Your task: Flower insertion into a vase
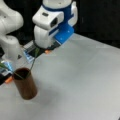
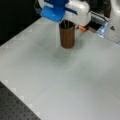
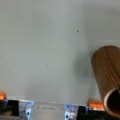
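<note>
In a front view we see the vase (image 1: 25, 83) upright on the bench (image 1: 80, 82), a green stem (image 1: 33, 62) slanting from its mouth up to the pincer (image 1: 35, 51). In a front view the vase (image 2: 67, 35) stands beneath the arm. In the wrist view it (image 3: 107, 75) sits right; the pincer's grip we cannot tell.

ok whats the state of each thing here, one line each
vase: upright on the table, mouth open, a green stem in it
flower stem: thin, leaning, lower end inside the vase mouth, upper end at the gripper
gripper: just above the vase, at the stem's top
</note>
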Controlling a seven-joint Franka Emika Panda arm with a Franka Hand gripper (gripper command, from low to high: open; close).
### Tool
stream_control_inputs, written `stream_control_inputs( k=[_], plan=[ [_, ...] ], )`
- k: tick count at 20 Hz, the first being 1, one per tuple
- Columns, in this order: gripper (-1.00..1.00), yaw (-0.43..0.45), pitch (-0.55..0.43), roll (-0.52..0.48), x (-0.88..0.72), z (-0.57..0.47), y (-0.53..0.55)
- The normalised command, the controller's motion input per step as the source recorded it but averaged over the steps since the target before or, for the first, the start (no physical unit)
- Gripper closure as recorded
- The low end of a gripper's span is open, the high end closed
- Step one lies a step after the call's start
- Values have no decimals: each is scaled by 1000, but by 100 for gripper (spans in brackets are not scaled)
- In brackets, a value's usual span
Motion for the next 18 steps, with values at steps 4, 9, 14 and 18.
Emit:
stream_control_inputs(
  k=[4,9,14,18],
  plan=[
    [-100,-135,-151,138,26,-123,213],
    [-100,-130,-139,124,-7,-130,197],
    [-100,-143,-121,79,31,-111,219],
    [-100,-134,-91,64,44,-84,204]
  ],
)
